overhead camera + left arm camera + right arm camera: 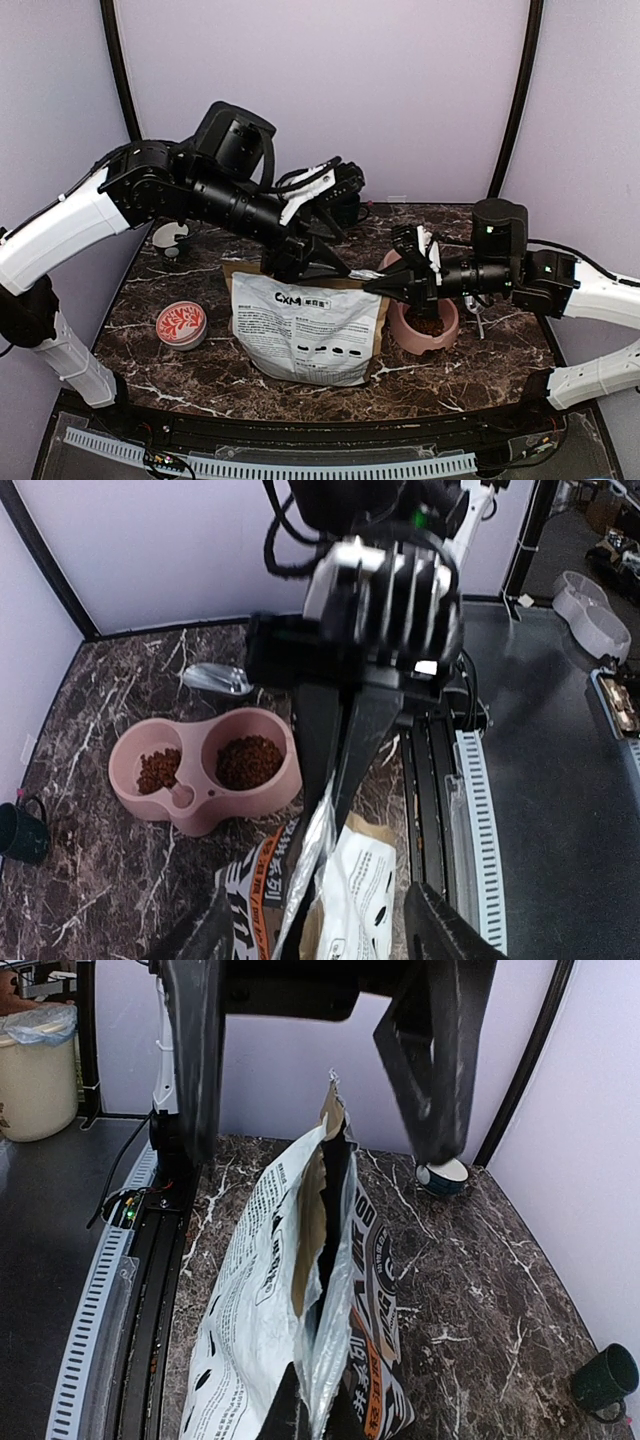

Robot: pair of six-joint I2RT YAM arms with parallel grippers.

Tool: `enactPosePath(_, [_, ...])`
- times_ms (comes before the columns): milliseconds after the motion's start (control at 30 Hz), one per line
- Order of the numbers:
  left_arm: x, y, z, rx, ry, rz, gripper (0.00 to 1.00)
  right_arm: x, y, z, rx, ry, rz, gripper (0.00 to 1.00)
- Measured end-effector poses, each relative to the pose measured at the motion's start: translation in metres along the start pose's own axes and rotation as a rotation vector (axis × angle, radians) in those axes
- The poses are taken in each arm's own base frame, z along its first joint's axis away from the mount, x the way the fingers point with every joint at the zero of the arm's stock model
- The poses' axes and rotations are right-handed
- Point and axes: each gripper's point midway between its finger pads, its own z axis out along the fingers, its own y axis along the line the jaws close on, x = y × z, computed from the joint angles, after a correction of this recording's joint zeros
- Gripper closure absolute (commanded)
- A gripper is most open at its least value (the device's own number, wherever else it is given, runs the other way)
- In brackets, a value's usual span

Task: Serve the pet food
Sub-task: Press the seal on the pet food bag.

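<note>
The pet food, reddish-brown kibble (248, 761), lies in both wells of the pink double bowl (215, 802); some shows in the top view (432, 326). The tan-and-white bag (305, 330) stands upright on the table with its torn top open (330, 1210). My right gripper (378, 283) is shut on the bag's top edge, seen in its wrist view (310, 1415). My left gripper (322, 265) is open, and its fingers (430, 1070) straddle the far end of the bag top without touching it. In the left wrist view (320, 935) the bag sits between the spread jaws.
A red patterned tin (181, 323) sits left of the bag. A white-rimmed cup (170, 238) stands at the back left. A dark green mug (605, 1378) and a metal scoop (215, 678) lie near the bowl (447, 331). The table's front rail (300, 465) is close.
</note>
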Motion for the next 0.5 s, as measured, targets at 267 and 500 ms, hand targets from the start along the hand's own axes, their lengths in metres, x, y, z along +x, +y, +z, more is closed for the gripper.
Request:
enactPosePath(267, [0.031, -0.004, 0.023, 0.033, 0.08, 0.008, 0.49, -0.001, 0.002, 0.001, -0.003, 0.0, -0.002, 1.0])
enactPosePath(500, [0.057, -0.006, 0.045, 0.057, 0.14, 0.023, 0.64, -0.001, 0.002, 0.001, 0.001, 0.001, -0.003, 1.0])
